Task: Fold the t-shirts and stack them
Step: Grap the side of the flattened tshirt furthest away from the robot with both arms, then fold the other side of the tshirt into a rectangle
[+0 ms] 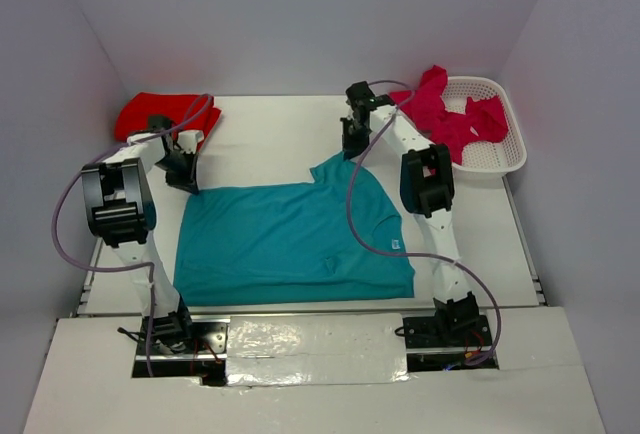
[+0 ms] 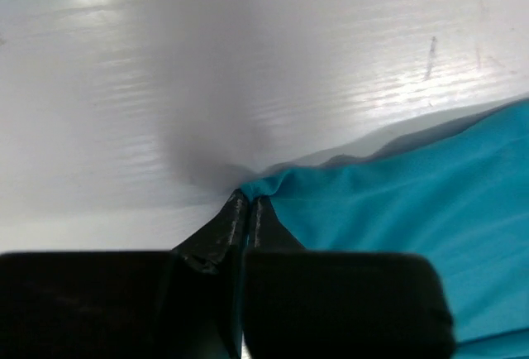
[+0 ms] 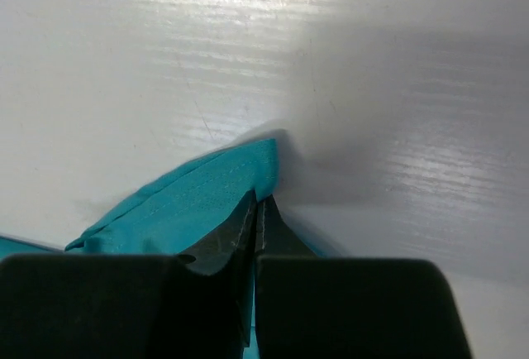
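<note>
Teal t-shirt (image 1: 290, 244) spread flat on table (image 1: 270, 134), centre of the top view. Left gripper (image 1: 186, 176) bent low at the shirt's upper-left corner. Its wrist view shows the fingers (image 2: 216, 239) pressed together, pinching the cloth edge. Right gripper (image 1: 352, 144) reaches forward and down to the upper-right sleeve tip, jaws likewise clamped on teal fabric. Red t-shirt (image 1: 160, 114) lies at upper left, beyond the left arm. Magenta t-shirts (image 1: 450, 119) heaped in white basket (image 1: 512, 159), upper right.

Top cam looks down on your whole table (image 1: 270, 134) from high behind the near edge. Wrist cams: v. close, facing down; all 3 share the teal shirt (image 1: 290, 239).
</note>
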{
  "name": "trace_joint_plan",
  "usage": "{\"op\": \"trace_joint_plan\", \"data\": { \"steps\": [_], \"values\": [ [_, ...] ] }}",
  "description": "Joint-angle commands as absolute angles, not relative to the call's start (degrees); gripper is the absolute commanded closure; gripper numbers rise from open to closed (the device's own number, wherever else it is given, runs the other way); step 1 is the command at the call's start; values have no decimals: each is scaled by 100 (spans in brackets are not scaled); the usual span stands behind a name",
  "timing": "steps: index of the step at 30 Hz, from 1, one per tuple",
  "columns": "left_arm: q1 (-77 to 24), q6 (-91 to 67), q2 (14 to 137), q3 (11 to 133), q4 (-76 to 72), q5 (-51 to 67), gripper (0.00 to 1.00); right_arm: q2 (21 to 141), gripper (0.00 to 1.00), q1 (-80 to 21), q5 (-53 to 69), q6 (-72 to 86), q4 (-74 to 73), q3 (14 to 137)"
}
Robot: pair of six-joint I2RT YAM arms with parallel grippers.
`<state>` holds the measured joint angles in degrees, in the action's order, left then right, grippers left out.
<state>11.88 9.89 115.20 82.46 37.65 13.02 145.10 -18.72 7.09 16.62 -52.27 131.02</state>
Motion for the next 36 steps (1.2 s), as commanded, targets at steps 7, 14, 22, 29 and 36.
{"op": "trace_joint_plan", "data": {
  "steps": [7,14,22,29,36],
  "values": [
    [1107,1555,10874,7910,4342,1187,100,12773,100,-1872,905,1494,-4686,11252],
    [1107,3890,9029,6948,4657,1519,100,9507,100,-2030,704,1748,-4008,7119],
    [1107,5247,8095,5451,5001,1063,100,7121,100,-2188,668,2601,-3841,4265],
    [1020,5265,8007,5177,4957,1090,100,7101,100,-2241,756,2654,-3648,4069],
    [993,4818,7971,5281,4091,502,100,7320,100,-2276,703,2541,-3385,4392]
  ]
}}
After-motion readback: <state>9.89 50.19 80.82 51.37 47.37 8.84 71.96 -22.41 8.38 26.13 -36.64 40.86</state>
